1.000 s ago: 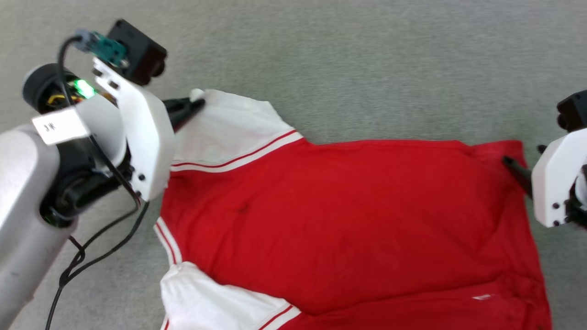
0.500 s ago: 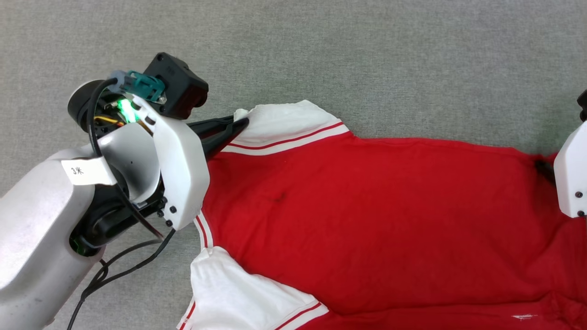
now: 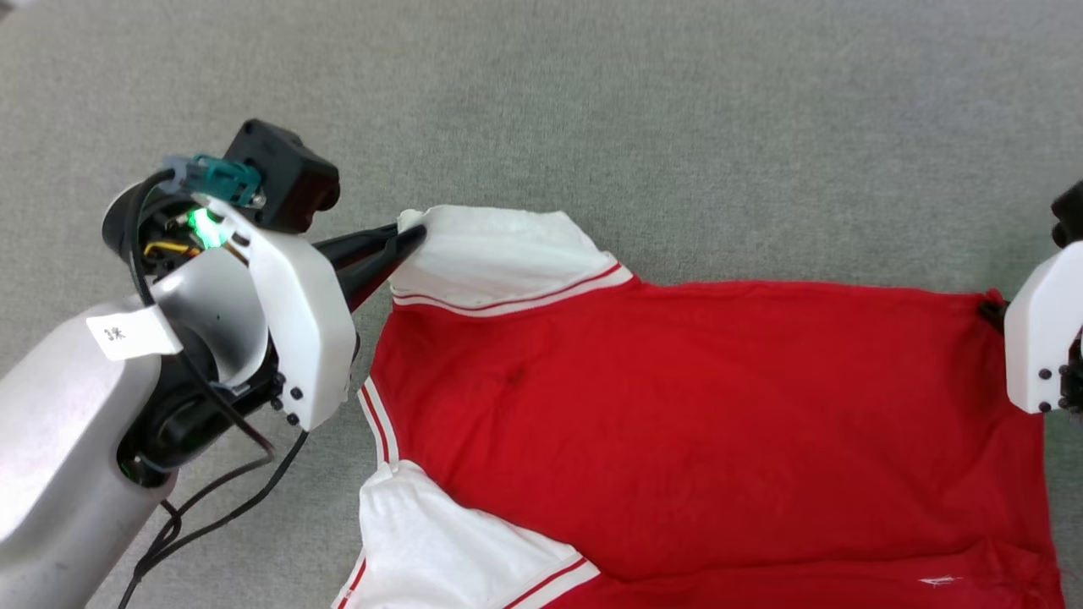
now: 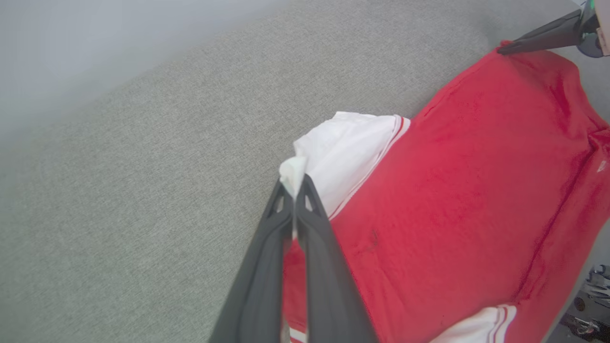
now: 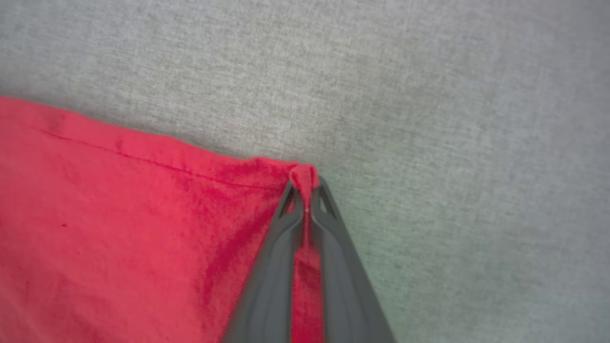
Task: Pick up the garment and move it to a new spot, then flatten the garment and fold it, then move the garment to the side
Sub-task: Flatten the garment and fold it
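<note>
Bright even light, soft shadows, slight blur toward wrist-view edges.

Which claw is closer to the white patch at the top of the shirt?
Left. The left gripper is shut on that white patch's corner; the right gripper pinches a red corner at the garment's opposite end, apart from the patch.

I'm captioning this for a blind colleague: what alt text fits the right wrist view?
The right hand, shut, pinches a corner of the red garment, which spreads leftward over a grey woven surface.
</note>
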### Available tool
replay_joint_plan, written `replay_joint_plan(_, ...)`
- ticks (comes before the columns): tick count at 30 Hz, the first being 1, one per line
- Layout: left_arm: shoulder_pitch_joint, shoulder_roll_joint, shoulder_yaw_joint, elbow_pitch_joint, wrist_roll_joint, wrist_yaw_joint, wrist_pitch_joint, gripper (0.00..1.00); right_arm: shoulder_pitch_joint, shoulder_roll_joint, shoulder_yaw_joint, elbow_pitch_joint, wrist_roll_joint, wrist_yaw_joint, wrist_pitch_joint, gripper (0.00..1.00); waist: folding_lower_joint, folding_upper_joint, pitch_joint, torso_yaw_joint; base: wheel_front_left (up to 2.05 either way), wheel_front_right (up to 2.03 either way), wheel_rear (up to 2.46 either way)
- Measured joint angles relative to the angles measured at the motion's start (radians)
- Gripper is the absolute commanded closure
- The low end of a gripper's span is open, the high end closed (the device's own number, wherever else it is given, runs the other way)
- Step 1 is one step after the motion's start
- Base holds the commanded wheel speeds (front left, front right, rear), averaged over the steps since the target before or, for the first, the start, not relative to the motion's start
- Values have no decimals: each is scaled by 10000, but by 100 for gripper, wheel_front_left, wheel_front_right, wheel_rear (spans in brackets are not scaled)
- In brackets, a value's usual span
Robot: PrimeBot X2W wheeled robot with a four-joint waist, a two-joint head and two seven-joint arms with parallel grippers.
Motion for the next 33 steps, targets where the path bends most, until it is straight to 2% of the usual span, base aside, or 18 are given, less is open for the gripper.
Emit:
replay_joint_plan(12, 1679, 477, -234, -627, -155, 474, -234, 100, 1705, 21, -420, -723, 593, -4, -1753, 100, 0, 0, -1582, 24, 0, 0, 0)
replay_joint_plan(15, 2105, 569, -307, -794, -196, 635, -234, 100, 2130, 31, -541, -880, 874, -4, -1866, 100, 0, 0, -1827, 64, 0, 0, 0)
replay_joint_plan(20, 3448, 1154, -596, -1264, -268, 1072, -194, 100, 3459, -102, -846, -1223, 1210, -4, -2253, 100, -1, 0, -2341, 155, 0, 0, 0)
replay_joint_plan(24, 4446, 1365, -915, -1476, -541, 1254, -171, 100, 4400, -63, -890, -1499, 1626, -4, -2336, 100, -1, 0, -2591, 187, 0, 0, 0)
replay_joint_plan(29, 5198, 1605, -1325, -1279, -389, 1308, -205, 100, 5449, -169, -696, -1755, 1787, -4, -2305, 100, -1, 0, -2767, 162, 0, 0, 0)
replay_joint_plan(33, 5414, 1528, -1570, -897, -263, 1233, -313, 100, 5804, -366, -502, -1766, 1781, -4, -2483, 100, -1, 0, -2803, 149, 0, 0, 0)
